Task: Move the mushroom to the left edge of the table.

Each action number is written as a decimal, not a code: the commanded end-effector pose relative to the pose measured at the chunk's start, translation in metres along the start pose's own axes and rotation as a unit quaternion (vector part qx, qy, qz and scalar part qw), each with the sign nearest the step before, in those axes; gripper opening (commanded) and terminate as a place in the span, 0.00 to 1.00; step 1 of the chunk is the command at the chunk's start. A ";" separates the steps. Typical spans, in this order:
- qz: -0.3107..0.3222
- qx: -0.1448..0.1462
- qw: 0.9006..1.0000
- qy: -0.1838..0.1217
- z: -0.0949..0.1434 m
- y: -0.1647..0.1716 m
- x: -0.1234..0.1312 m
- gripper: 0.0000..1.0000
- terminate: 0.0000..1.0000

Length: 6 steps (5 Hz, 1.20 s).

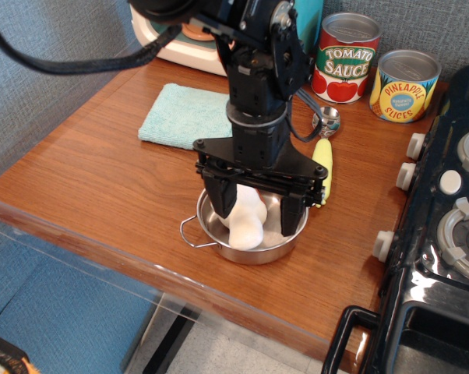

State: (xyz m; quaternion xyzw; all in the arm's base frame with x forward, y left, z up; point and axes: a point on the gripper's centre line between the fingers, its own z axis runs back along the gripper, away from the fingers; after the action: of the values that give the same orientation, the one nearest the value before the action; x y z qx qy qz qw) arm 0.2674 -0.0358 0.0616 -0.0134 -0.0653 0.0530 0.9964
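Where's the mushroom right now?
The mushroom lies in the steel pot near the table's front edge, between the open gripper's fingers, with the black stove to its right.

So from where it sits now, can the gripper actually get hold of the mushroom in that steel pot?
Probably yes. The gripper is open, its fingers down inside the pot on either side of the mushroom. Nothing lies between them; only the pot's rim is close to the fingers.
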 end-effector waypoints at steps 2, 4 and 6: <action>0.005 0.010 1.000 -0.014 -0.001 0.003 0.004 1.00 0.00; 0.041 0.014 0.999 -0.009 -0.008 0.021 0.012 1.00 0.00; 0.050 0.012 0.999 0.004 -0.016 0.022 0.011 1.00 0.00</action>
State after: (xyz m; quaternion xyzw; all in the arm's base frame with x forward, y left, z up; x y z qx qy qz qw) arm 0.2715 -0.0145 0.0389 -0.0023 -0.0416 0.1015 0.9940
